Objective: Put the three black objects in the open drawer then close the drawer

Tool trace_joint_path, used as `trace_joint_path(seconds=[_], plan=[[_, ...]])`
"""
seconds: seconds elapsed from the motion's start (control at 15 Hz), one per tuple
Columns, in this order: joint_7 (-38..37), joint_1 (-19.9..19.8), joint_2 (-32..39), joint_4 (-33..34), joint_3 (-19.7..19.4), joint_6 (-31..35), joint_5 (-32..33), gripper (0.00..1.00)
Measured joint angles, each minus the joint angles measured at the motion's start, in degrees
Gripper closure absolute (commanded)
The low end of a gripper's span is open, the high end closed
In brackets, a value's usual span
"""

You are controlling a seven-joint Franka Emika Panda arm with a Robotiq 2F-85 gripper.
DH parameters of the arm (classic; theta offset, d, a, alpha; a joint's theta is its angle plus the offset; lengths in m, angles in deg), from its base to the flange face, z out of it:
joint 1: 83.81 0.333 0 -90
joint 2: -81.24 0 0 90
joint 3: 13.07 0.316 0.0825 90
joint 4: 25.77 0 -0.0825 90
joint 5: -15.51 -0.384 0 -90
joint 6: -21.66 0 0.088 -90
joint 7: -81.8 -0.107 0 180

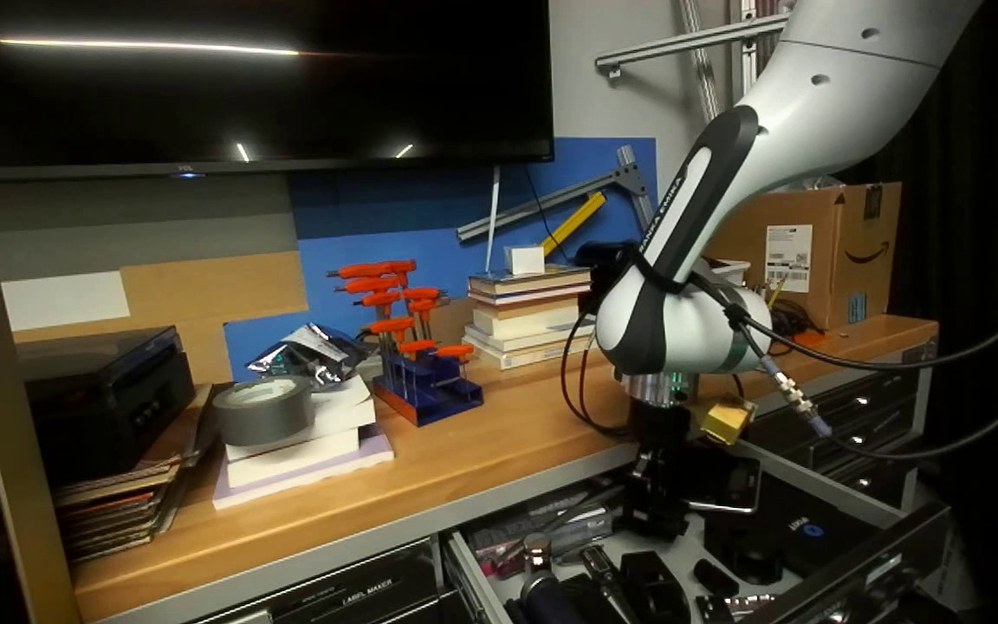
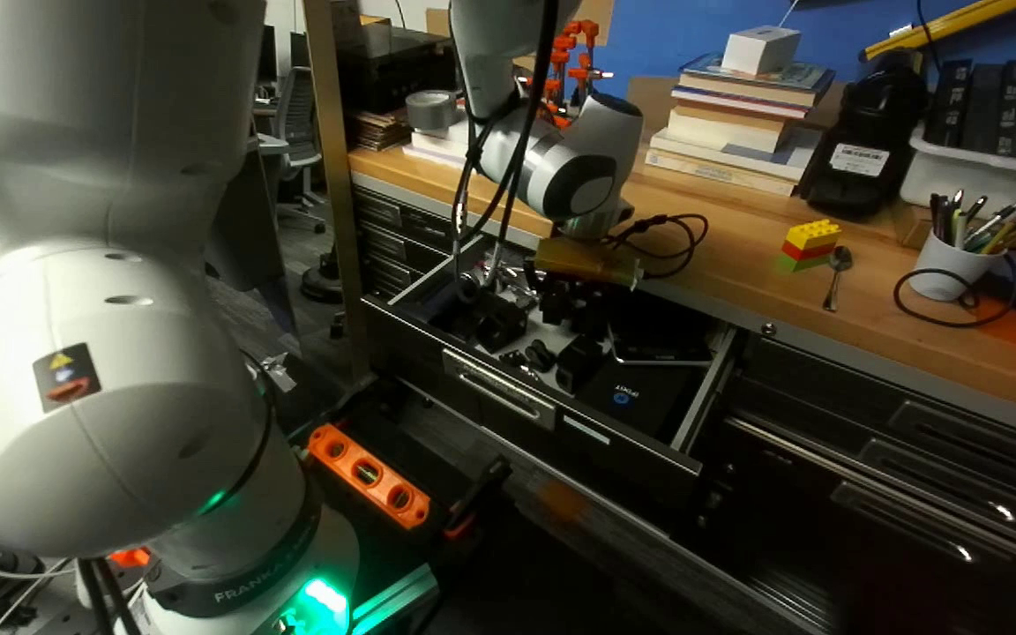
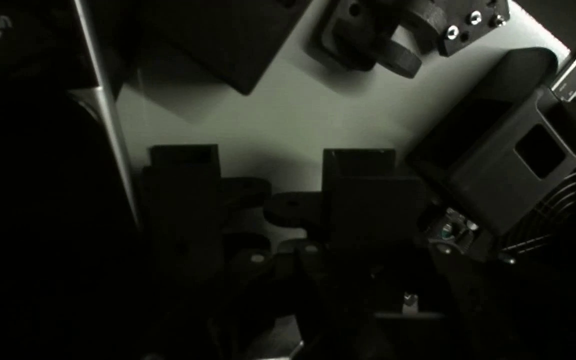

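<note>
The drawer [image 2: 552, 407] stands open in both exterior views, its long front [image 1: 867, 555] pulled out from under the bench. Small black items lie in it: a bulky one [image 2: 499, 322], a rounded one [image 2: 539, 354] and a blocky one [image 2: 578, 362]. My gripper [image 1: 657, 520] points straight down inside the drawer, low over its contents. In the dark wrist view my jaws [image 3: 377, 252] are the two black blocks with tabs [image 3: 363, 210]; whether they grip anything is unclear. One is to the left of the other. A black ringed part [image 3: 388, 40] lies farther off.
A tablet-like item [image 2: 658, 339] and a black lettered box [image 2: 640, 397] lie at one end of the drawer. Tools [image 1: 542, 572] fill the other end. The wooden bench top [image 1: 534, 425] overhangs close behind the gripper. Cables [image 2: 508, 168] hang from the arm.
</note>
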State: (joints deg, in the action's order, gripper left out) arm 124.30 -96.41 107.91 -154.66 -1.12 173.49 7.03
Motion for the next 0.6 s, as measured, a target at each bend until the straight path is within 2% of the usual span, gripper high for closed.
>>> trace_joint_path(seconds=[0.07, 0.13, 0.33, 0.47, 0.6], plan=[[0.61, -0.32, 0.52, 0.0, 0.0, -0.16, 0.0, 0.4], [1.08, -0.57, 0.98, 0.0, 0.0, -0.38, 0.0, 0.39], [0.61, -0.65, 1.75, -0.01, -0.31, -0.93, 0.0, 0.19], [-2.56, -0.62, 1.56, -0.01, -0.42, -0.53, -0.14, 0.03], [-6.64, -0.48, 0.76, -0.25, -0.39, 1.4, -1.21, 0.0]])
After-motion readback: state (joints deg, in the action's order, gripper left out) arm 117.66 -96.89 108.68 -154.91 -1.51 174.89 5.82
